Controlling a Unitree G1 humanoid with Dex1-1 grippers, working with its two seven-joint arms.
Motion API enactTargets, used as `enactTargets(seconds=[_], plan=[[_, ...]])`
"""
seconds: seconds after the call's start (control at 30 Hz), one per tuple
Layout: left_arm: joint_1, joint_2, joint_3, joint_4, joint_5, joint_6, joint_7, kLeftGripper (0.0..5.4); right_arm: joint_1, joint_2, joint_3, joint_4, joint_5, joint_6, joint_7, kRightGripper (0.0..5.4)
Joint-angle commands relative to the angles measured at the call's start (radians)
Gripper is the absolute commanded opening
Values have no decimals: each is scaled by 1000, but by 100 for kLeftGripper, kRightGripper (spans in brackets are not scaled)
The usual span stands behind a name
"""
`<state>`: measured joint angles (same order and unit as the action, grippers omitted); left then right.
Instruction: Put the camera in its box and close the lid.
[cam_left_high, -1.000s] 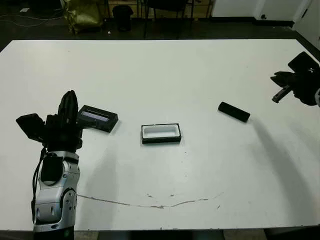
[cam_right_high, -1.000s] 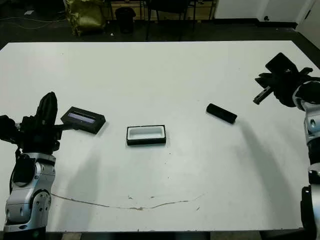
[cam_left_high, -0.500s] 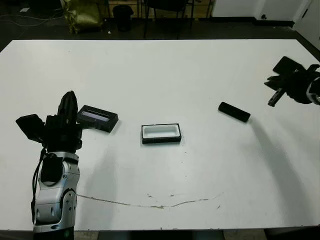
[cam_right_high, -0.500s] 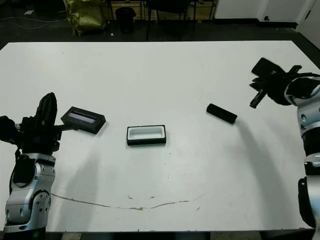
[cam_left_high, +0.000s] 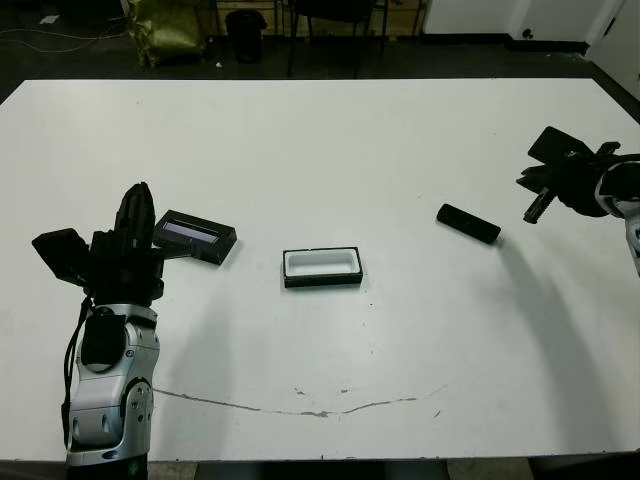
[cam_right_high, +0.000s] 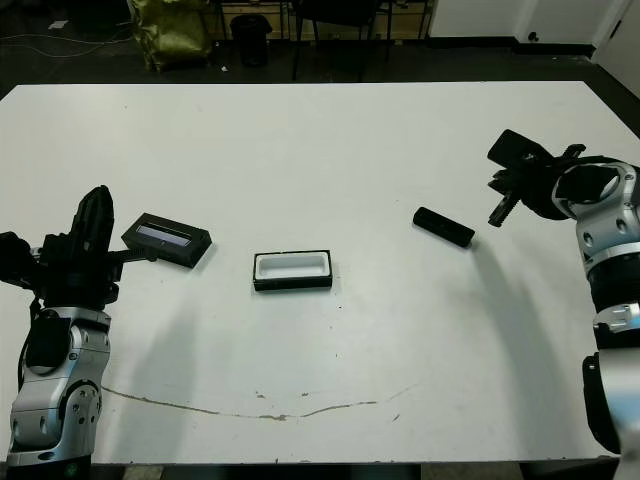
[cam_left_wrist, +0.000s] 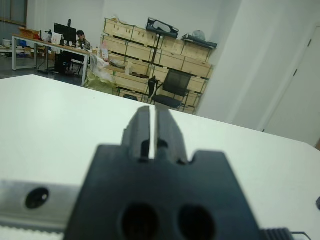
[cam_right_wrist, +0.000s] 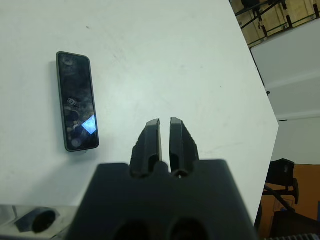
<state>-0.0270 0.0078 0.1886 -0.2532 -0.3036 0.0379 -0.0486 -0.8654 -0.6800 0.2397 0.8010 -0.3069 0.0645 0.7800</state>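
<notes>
Right gripper (cam_right_high: 503, 203): held in the air at the table's (cam_left_high: 330, 140) right side, fingers pressed nearly together with only a slit between them, nothing gripped.
Camera (cam_left_high: 468, 223): seen lying flat on the table just to the robot's left of the right gripper and slightly nearer the robot, not touched; glossy face turned up, as shown in the right wrist view (cam_right_wrist: 76, 101).
Long axis: set on a diagonal across the table, the left end farther from the robot, the right end nearer; in the wrist view it runs roughly parallel to the fingers.
Nearer arm: the right, by a wide margin.
Left gripper (cam_left_high: 137, 215): held about level at the table's left side, fingers closed and empty, with the lid (cam_left_high: 196, 236) just beside it.
Box (cam_left_high: 322, 267): open and empty mid-table, well to the left of the camera, between the two arms.
Coming move, as judged: fingers to be opened, then shifted left and lowered across the camera's narrow width.
</notes>
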Motion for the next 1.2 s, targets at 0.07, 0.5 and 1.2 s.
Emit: enactTargets(seconds=[0.07,0.5,1.2], plan=[[13,6,7,13,-2,15,0,1,26,18,11,4,-7,24,-2,0],[17,5,2,-6,7,33,12,1,65,24,13,-6,-4,25,0,0],[20,5,6,4,7,19,6,1,123,59,-29,9,67,19,-26,0]])
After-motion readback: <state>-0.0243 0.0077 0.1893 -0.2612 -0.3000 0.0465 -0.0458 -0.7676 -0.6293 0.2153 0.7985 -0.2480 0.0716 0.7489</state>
